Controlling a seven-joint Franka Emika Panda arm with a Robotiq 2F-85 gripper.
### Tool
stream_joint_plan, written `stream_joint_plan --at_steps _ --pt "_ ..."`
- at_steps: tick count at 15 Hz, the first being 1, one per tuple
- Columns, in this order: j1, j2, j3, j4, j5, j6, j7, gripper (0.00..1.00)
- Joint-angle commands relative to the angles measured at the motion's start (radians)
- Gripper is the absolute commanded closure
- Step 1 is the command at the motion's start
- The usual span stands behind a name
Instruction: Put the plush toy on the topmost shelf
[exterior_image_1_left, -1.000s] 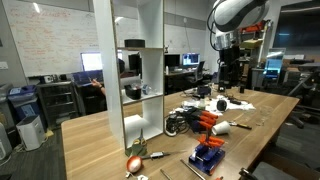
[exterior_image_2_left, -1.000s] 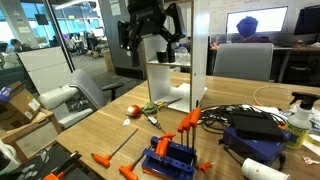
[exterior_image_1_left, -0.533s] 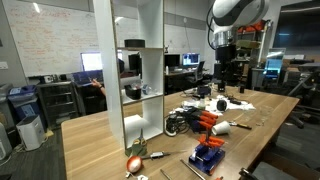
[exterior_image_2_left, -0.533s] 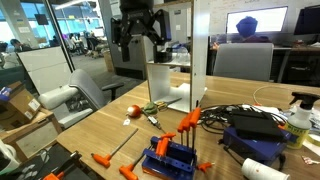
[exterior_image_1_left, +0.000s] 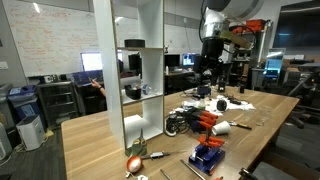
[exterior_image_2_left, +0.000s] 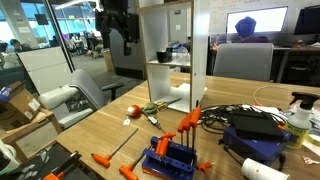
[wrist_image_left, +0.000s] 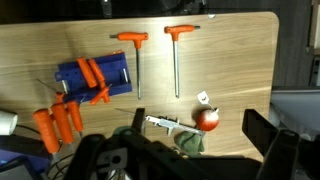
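The plush toy (wrist_image_left: 208, 119) is a small orange-red ball with a white tag. It lies on the wooden table near the foot of the white shelving unit (exterior_image_1_left: 130, 80), and shows in both exterior views (exterior_image_1_left: 135, 163) (exterior_image_2_left: 133, 110). My gripper (wrist_image_left: 180, 150) is open and empty, high above the table, with the toy between its dark fingers in the wrist view. It hangs in the air in both exterior views (exterior_image_1_left: 208, 75) (exterior_image_2_left: 115, 35), apart from the shelves. The topmost shelf (exterior_image_2_left: 168, 6) shows at the upper edge of an exterior view. It also shows in the other exterior view.
A blue-and-red block (wrist_image_left: 95, 80), orange T-handle wrenches (wrist_image_left: 133, 40), a caliper (wrist_image_left: 165, 123) and a green cloth (wrist_image_left: 187, 142) lie near the toy. A tool cluster (exterior_image_1_left: 195, 122) and cables sit mid-table. A black bowl (exterior_image_1_left: 134, 43) rests on a lower shelf board.
The arm has swung sideways, leftward in both exterior views, carrying the open gripper high over the table. The toy has not moved.
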Motion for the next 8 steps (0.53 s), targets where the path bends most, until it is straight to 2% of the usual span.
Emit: stream_joint_plan --at_steps 1,8 --pt "0.031 0.004 0.056 0.002 0.105 -0.004 0.132 0.00" --pt "0.090 0.201 0.150 0.047 0.308 0.068 0.309 0.00"
